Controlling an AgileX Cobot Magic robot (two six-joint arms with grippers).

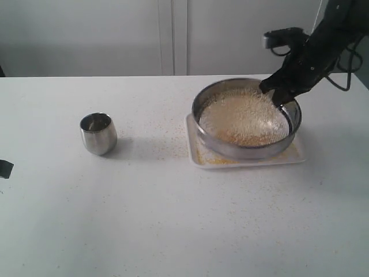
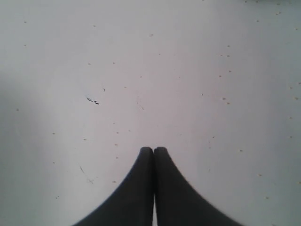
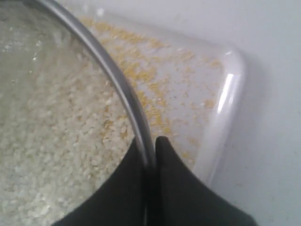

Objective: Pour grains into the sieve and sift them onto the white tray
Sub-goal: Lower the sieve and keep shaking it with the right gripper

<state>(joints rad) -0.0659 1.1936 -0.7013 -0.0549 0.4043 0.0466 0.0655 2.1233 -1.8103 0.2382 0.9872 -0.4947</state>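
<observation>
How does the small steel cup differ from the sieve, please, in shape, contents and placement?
The cup is small and rounded; the sieve is wide and shallow. The sieve holds grains; the cup looks empty. The cup stands free on the table; the sieve sits over the white tray, its rim gripped by the right gripper. Both are round, shiny steel.

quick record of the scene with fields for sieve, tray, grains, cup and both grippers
sieve: over white tray, rim pinched by right gripper
white tray: on table, under sieve
grains: pale ones in sieve, yellow ones on tray
cup: upright on table, apart from tray
right gripper: shut on sieve rim
left gripper: shut, empty, over table
</observation>
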